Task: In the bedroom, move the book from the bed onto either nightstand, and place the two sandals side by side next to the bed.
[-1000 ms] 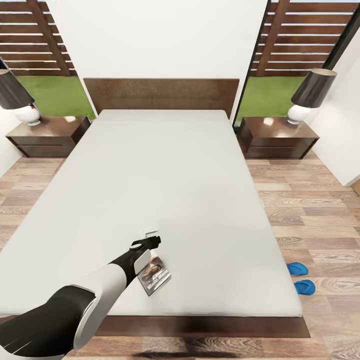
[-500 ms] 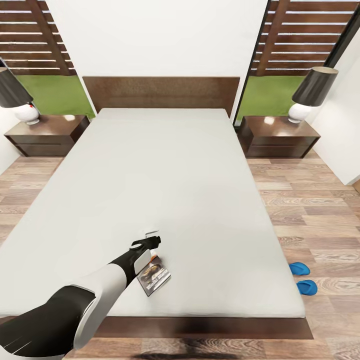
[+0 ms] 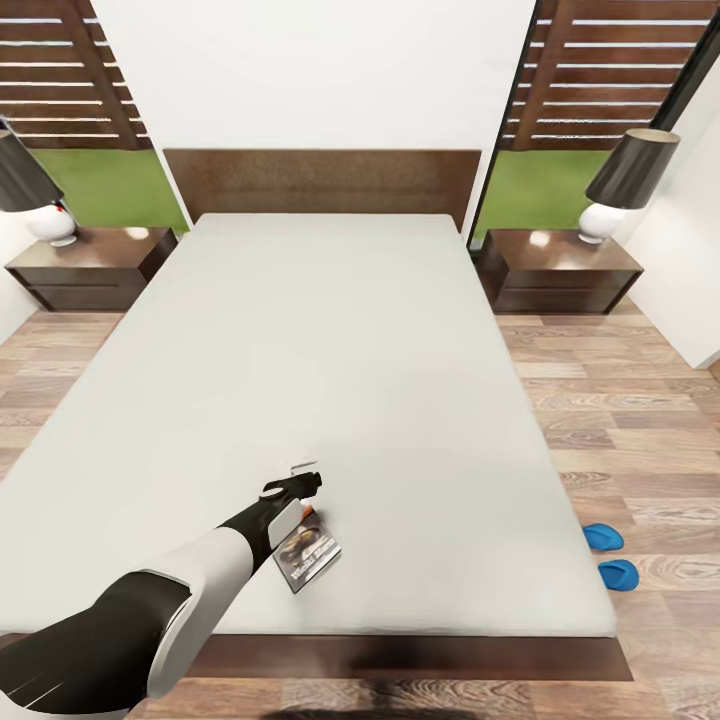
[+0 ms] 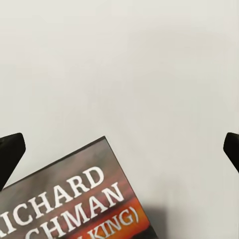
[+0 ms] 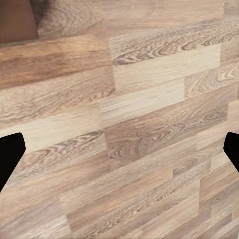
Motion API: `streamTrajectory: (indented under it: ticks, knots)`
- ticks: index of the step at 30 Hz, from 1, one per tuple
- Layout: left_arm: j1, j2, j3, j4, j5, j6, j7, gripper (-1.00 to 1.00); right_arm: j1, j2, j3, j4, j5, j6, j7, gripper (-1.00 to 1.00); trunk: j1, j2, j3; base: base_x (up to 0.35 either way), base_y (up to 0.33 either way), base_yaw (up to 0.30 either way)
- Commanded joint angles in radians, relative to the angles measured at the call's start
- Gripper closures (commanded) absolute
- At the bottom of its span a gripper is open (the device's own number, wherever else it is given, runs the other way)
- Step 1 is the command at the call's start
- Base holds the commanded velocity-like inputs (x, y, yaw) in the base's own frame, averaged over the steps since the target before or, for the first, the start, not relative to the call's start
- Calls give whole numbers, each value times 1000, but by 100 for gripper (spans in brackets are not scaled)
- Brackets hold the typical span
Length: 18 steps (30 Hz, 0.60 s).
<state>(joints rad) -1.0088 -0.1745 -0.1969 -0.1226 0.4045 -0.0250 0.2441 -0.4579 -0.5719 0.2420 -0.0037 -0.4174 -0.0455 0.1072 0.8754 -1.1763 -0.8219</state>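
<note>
The book (image 3: 308, 556), a dark paperback with a brownish picture, lies flat on the light-grey bed (image 3: 330, 360) near its foot edge. My left gripper (image 3: 303, 476) hovers open just beyond the book's far end, over bare mattress. In the left wrist view the book (image 4: 74, 204) shows white lettering and an orange band, and the left gripper (image 4: 121, 152) has its fingertips (image 4: 10, 154) spread wide with nothing between them. The two blue sandals (image 3: 603, 537) (image 3: 618, 574) lie on the floor by the bed's right side. A dark nightstand stands at each side of the headboard (image 3: 85, 265) (image 3: 560, 268). My right gripper (image 5: 121, 152) is open over wood floor.
Each nightstand carries a white lamp with a black shade (image 3: 40, 200) (image 3: 620, 190). Wood-plank floor (image 3: 620, 420) runs along both sides of the bed. A white wall (image 3: 690, 290) closes in at the right. A dark brown corner (image 5: 17, 20) shows by the floor in the right wrist view.
The whole head view has shifted slightly, so the camera has moved. The book and the sandals keep their places relative to the bed.
</note>
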Motion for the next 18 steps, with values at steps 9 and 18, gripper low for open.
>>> streamTrajectory:
  ticks: [9,18]
  knots:
    - [-1,0,-9,0,10,-3,4,-100,-1,0,8,2,-11,-4,5,-100,35,-64,-29,0,0,0]
    - [-1,0,-9,0,10,-3,4,-100,-1,0,8,2,-11,-4,5,-100,69,-127,-57,0,0,0]
